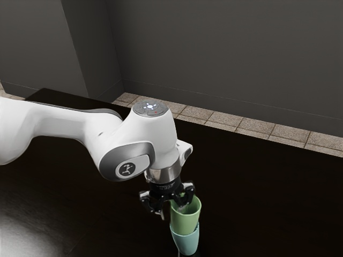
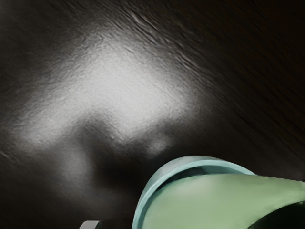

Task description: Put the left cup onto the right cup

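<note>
Exterior view: black pincer [image 1: 182, 199] open at the rim of the smooth, tapered green cup [image 1: 186, 215]. Cup slightly tilted, nested inside the teal cup [image 1: 187, 242], on a glossy dark surface [image 1: 257, 182].

I see my arm [image 1: 80, 134] reaching in from the exterior view's left, with the gripper [image 1: 170, 202] low at the rim of the green cup [image 1: 186, 215]. That cup sits slightly tilted, nested in the teal cup [image 1: 187, 242], which stands upright on the dark table [image 1: 257, 203].
</note>
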Motion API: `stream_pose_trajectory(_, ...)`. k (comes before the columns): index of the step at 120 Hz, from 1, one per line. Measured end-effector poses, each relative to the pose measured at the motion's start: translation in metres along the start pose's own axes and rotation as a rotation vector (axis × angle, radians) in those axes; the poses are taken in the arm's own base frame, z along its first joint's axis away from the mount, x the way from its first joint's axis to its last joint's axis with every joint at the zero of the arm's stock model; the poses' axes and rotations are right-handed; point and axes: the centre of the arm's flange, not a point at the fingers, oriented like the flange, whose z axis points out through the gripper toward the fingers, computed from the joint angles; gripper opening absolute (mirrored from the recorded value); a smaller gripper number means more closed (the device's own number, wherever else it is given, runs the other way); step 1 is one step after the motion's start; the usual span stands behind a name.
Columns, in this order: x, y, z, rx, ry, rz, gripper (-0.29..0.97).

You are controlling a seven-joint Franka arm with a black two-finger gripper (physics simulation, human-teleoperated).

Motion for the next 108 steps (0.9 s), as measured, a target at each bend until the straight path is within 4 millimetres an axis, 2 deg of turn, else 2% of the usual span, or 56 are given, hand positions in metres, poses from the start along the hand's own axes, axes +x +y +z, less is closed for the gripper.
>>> stream_pose_trajectory(11, 0.000, 0.000, 0.000, -0.001, 0.000, 0.001, 0.44)
stream_pose_trajectory(24, 0.001, 0.000, 0.000, -0.002, -0.001, 0.001, 0.54)
stream_pose_trajectory(60, 0.001, 0.002, -0.004, -0.010, 0.003, 0.004, 0.64)
stream_pose_trajectory(76, 0.002, 0.005, -0.019, -0.022, 0.017, 0.005, 0.66)
stream_pose_trajectory(108, 0.005, 0.019, -0.078, -0.026, 0.067, 0.029, 0.67)
